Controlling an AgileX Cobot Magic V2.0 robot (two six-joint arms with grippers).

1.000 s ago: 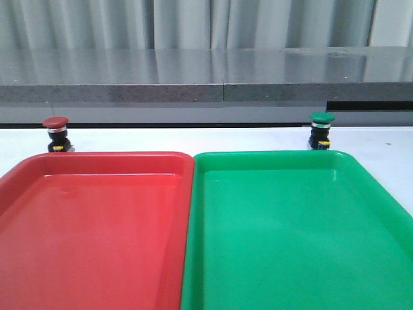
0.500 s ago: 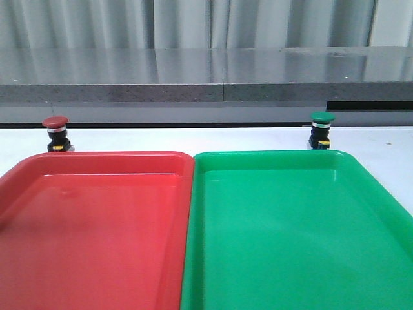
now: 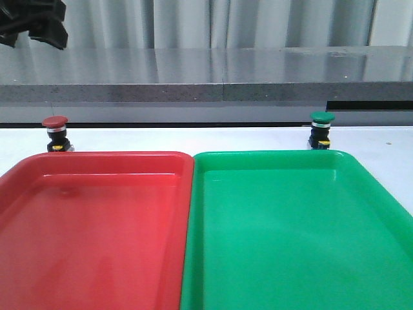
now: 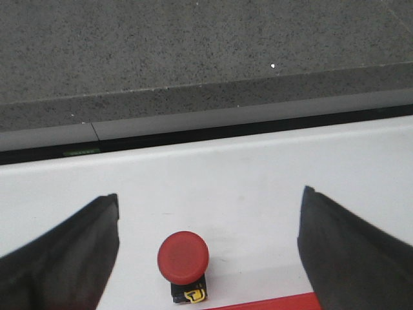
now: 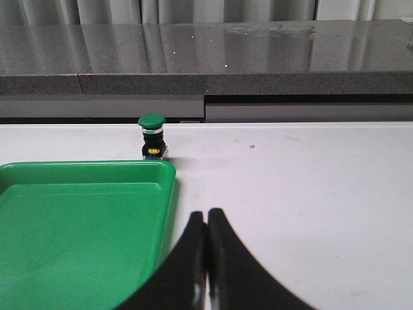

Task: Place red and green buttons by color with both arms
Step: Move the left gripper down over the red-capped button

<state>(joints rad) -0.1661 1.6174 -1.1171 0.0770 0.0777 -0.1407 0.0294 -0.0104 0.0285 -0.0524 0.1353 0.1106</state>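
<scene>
Change: the left arm [image 3: 35, 22] now shows at the 11 o'clock corner of the front view, where earlier there was only the curtain and ledge.
Meaning: I judge the reach for the red button has begun; neither button has moved, and both trays hold nothing.
Left tool [image 4: 206, 258]: spread wide, its 2 fingers [image 4: 61, 258] far apart and holding nothing.
Red button [image 4: 183, 265]: upright on the white tabletop [image 4: 258, 174], in the gap between the spread fingers, nearer the left-hand one as pictured, touching neither.
Red button, front view [image 3: 55, 134]: at 10 o'clock, just behind the far rim of the red tray [image 3: 97, 156], with the arm high above it.
Right tool [image 5: 206, 258]: pressed together, fingertips meeting, holding nothing.
Green button [image 5: 153, 135]: upright on the tabletop beyond the far corner of the green tray [image 5: 84, 169], well apart from the right tool, toward 11 o'clock from its tips.
Green button, front view [image 3: 321, 130]: at 2 o'clock, just behind the green tray's far rim.
Next need: I judge the left tool must descend around the red button, while the right tool must first spread and advance.
</scene>
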